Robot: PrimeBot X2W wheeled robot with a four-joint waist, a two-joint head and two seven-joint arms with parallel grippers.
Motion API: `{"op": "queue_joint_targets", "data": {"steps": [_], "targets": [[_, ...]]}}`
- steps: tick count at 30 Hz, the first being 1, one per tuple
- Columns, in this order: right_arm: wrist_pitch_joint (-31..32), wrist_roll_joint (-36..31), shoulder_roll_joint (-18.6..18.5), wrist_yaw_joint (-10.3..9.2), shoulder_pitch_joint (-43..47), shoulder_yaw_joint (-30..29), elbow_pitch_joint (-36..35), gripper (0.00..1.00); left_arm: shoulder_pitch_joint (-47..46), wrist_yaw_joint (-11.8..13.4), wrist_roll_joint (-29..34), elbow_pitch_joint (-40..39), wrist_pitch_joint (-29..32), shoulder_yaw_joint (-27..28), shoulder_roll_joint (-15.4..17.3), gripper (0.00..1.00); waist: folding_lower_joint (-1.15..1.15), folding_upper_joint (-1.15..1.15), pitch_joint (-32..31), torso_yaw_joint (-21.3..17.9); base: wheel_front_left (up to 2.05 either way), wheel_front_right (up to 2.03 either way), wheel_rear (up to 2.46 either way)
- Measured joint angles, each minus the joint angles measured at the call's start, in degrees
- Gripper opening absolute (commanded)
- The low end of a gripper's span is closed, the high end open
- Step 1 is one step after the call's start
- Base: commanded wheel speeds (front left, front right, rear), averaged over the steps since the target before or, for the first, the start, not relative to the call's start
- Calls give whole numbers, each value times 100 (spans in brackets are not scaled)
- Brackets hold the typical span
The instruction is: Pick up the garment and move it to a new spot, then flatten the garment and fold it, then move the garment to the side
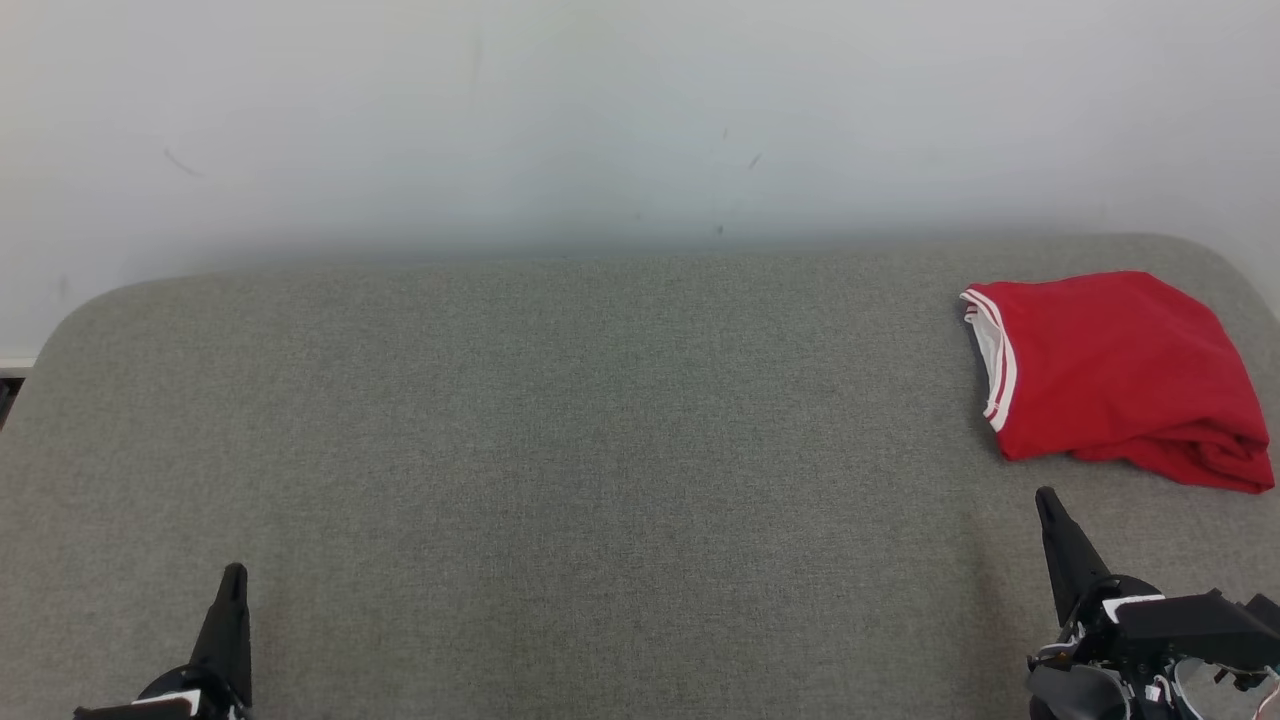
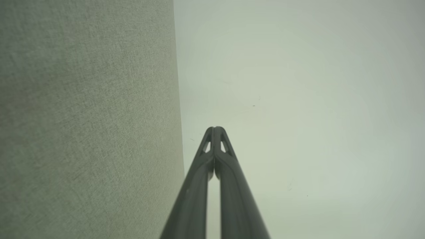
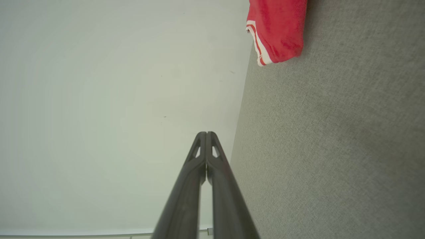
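The garment (image 1: 1115, 378) is red with white-striped trim and lies folded at the far right of the grey fabric surface (image 1: 600, 450). Part of the garment (image 3: 277, 30) shows at the top of the right wrist view. My right gripper (image 1: 1047, 497) is shut and empty, a little in front of the garment's near edge and apart from it. In the right wrist view the right gripper (image 3: 206, 133) has its tips pressed together. My left gripper (image 1: 235, 572) stands shut and empty at the lower left. The left gripper (image 2: 215, 128) also shows closed tips in its own wrist view.
A pale wall (image 1: 640, 120) rises behind the surface's far edge. The grey surface has rounded corners at the far left (image 1: 90, 310) and far right. Broad bare fabric stretches across the middle and left.
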Motion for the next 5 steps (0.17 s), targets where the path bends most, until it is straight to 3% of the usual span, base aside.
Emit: {"op": "queue_joint_targets", "data": {"steps": [5], "targets": [[0,0,0,0,0,0,0,0,0,0,0,0,0,-1,0,0,0,0,0,0,0,0,0]]}}
